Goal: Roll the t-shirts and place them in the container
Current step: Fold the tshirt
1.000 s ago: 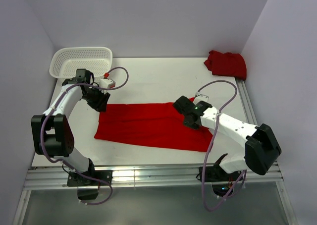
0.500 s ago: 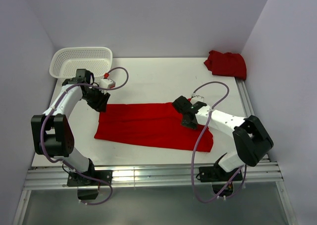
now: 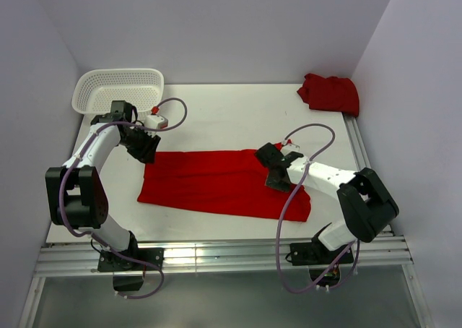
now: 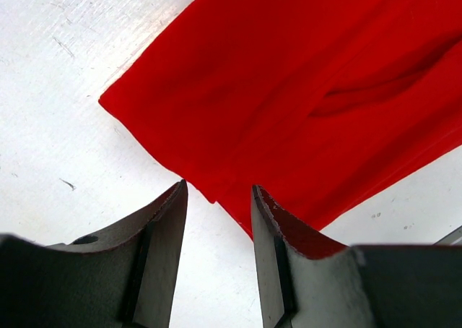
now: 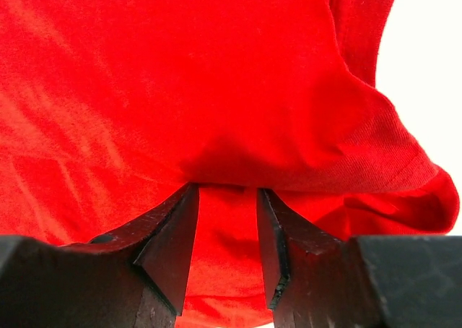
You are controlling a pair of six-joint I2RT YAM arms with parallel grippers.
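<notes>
One red t-shirt (image 3: 216,183) lies folded into a long strip across the middle of the white table (image 3: 231,118). My left gripper (image 3: 148,151) hovers at the strip's back left corner. In the left wrist view that gripper (image 4: 218,191) is open over bare table, with the t-shirt's edge (image 4: 289,89) just ahead of its fingertips. My right gripper (image 3: 276,175) sits low on the strip's right part. In the right wrist view its jaws (image 5: 226,192) stand apart, with the tips against a raised fold of the t-shirt (image 5: 238,89) and flat cloth showing in the gap. A second red t-shirt (image 3: 329,93) lies crumpled at the back right.
A white mesh basket (image 3: 118,88) stands at the back left corner, just behind the left arm. Purple-grey walls close in the table on three sides. A metal rail (image 3: 216,256) runs along the near edge by the arm bases.
The right arm's elbow has swung inward while its gripper stayed on the t-shirt's right part, and its jaws have widened. The left arm has not moved.
</notes>
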